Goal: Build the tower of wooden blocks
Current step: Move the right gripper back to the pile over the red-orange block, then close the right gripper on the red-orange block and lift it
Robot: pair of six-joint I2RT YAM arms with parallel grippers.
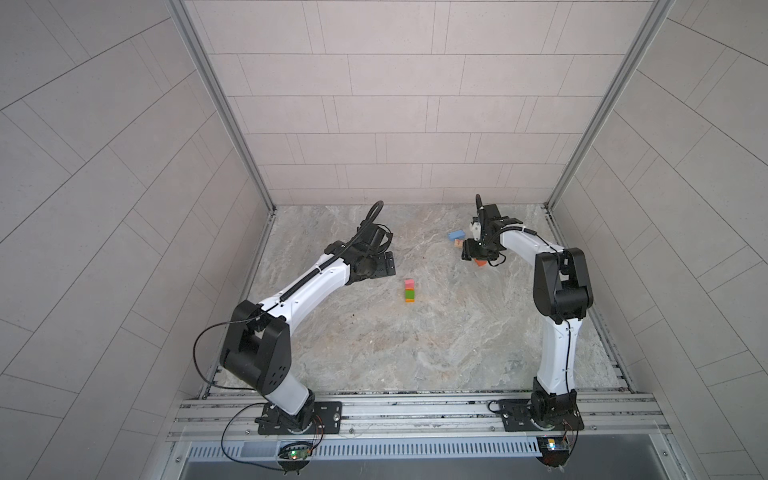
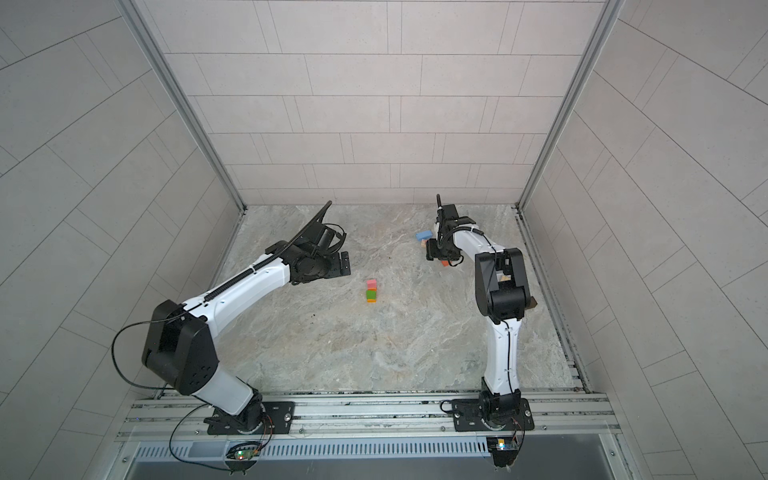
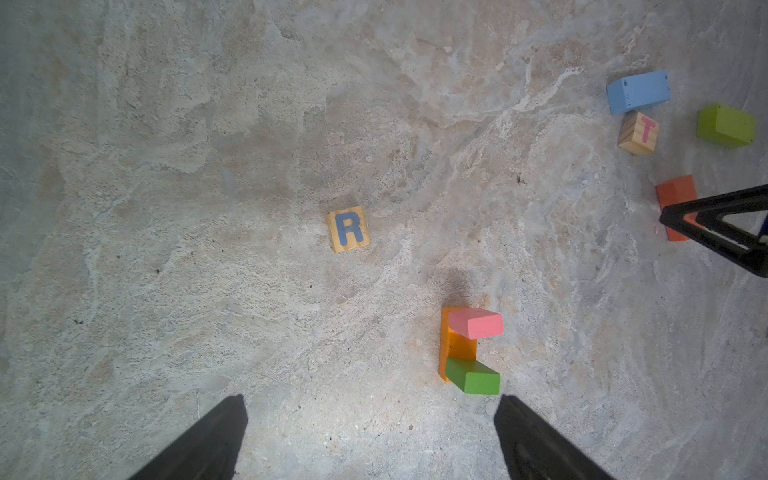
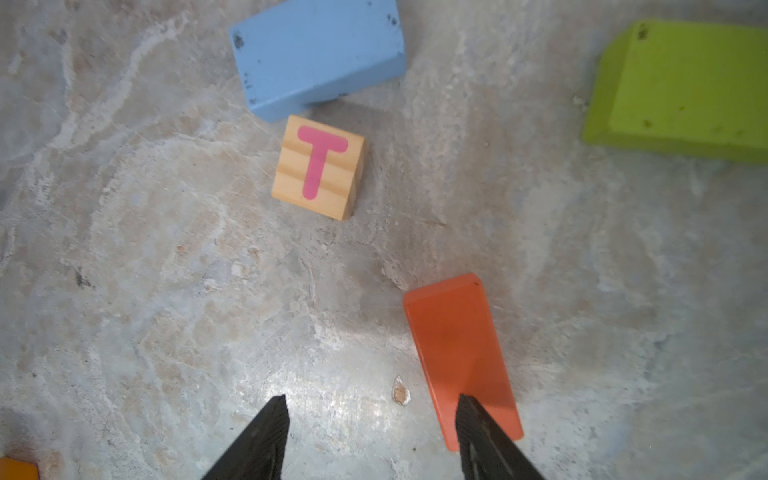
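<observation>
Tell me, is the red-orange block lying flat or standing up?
Lying flat. In the right wrist view the red-orange block shows its broad face up, resting on the table.

grey tiled walls [image 1: 374,83] on 3 sides, marbled floor [image 1: 374,353], maybe stone; alu rails [image 1: 415,409] along front edge.

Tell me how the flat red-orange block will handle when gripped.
The red-orange block looks like rigid painted wood, probably light. Lying flat and thin, it shouldn't roll, but the right gripper may slip off its low edges.

Tower [image 1: 409,291]: pink, green on orange; blue block [image 4: 316,54] beside T cube [image 4: 320,166].
</observation>
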